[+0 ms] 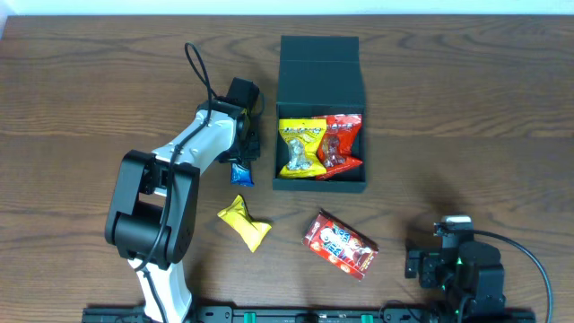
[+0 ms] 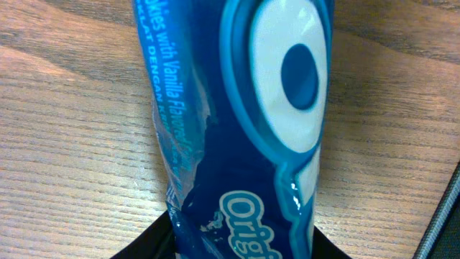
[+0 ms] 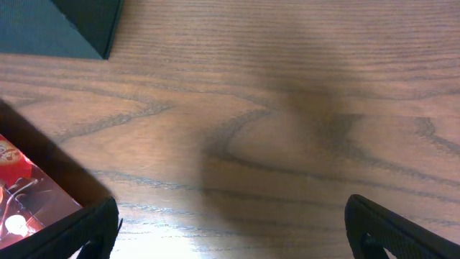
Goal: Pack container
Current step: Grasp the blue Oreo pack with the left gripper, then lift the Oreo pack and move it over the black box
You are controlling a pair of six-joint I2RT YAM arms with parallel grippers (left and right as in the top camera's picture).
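While the container [image 1: 320, 63] sits open at the desk's [image 1: 466, 108] far middle, left fingers [image 1: 242, 164] beside it pinch a blue packet [image 2: 244, 144], light, crinkly, slippery; right fingers [image 3: 230, 230] gape empty.

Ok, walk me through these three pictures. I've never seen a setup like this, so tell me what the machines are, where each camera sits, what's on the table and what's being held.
These are two robot arms at a wooden table, each ending in a two-finger gripper.

The wide picture looks straight down from above. The white and black arm is the left one; the left gripper is over a blue packet. The right gripper rests at the lower right, jaws wide open, holding nothing.

The other two pictures come from cameras on the wrists. The left wrist view is filled by that blue packet, sitting between the fingers, which look closed on it. The right wrist view shows bare wood between its dark fingertips.

The dark container stands open, with a yellow packet and a red packet inside. A yellow snack and a red snack pack lie outside.
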